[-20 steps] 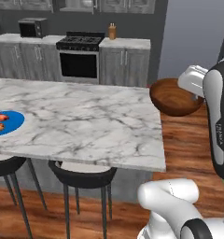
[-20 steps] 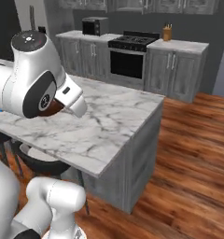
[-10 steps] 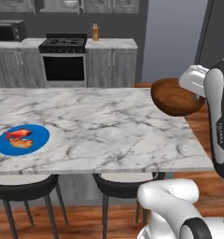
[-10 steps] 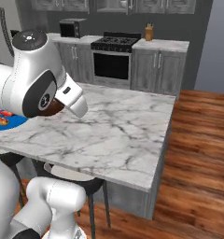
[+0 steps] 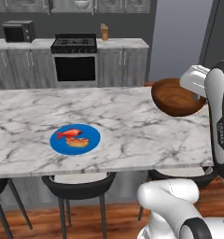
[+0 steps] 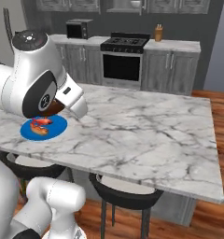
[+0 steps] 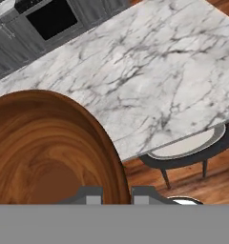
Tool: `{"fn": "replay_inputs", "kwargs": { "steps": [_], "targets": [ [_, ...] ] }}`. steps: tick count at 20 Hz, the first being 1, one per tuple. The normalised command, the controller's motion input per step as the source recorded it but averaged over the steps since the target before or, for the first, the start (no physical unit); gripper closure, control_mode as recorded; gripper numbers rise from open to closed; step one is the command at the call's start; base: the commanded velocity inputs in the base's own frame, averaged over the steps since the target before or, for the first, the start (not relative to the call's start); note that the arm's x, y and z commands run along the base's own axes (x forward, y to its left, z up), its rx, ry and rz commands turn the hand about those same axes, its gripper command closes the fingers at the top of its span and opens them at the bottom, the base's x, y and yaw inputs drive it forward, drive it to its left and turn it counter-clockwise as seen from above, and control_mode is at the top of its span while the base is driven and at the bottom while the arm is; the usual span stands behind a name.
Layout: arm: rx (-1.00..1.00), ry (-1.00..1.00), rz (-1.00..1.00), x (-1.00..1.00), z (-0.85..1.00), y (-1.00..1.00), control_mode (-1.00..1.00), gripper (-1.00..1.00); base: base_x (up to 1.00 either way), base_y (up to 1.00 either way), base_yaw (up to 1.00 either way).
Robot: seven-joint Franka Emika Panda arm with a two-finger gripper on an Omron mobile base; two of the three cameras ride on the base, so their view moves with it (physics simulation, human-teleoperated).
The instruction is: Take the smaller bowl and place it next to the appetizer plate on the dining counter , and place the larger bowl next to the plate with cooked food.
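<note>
Gripper clamped on the rim of the brown bowl; in the hand view the fingertips pinch the bowl's edge, one each side. Bowl is held in the air over the right end of the dining counter, tilted, not touching the marble. Blue plate with red fish and bun sits on the counter's near side, well left of the bowl. In the right base view the arm covers most of the bowl; the blue plate shows just beneath it. Stools tucked under the counter's near edge. Stove, microwave on the back wall.
</note>
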Motion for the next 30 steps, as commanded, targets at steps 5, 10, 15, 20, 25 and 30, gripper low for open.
{"fn": "replay_inputs", "kwargs": {
  "steps": [5, 10, 15, 20, 25, 30],
  "targets": [
    [0.0, 0.0, 0.0, 0.0, 0.0, 0.0, 1.0, 1.0, -0.08, 1.0, -0.13],
    [0.0, 0.0, 0.0, 0.0, 0.0, 0.0, 1.0, 1.0, 0.0, 1.0, -0.15],
    [0.0, 0.0, 0.0, 0.0, 0.0, 0.0, 1.0, 1.0, 0.0, 1.0, -0.16],
    [0.0, 0.0, 0.0, 0.0, 0.0, 0.0, 1.0, 1.0, 0.0, 1.0, -0.15],
    [0.0, 0.0, 0.0, 0.0, 0.0, 0.0, 1.0, 1.0, 0.08, 1.0, -0.13],
    [0.0, 0.0, 0.0, 0.0, 0.0, 0.0, 1.0, 1.0, 0.11, 0.44, -0.16]
  ]
}}
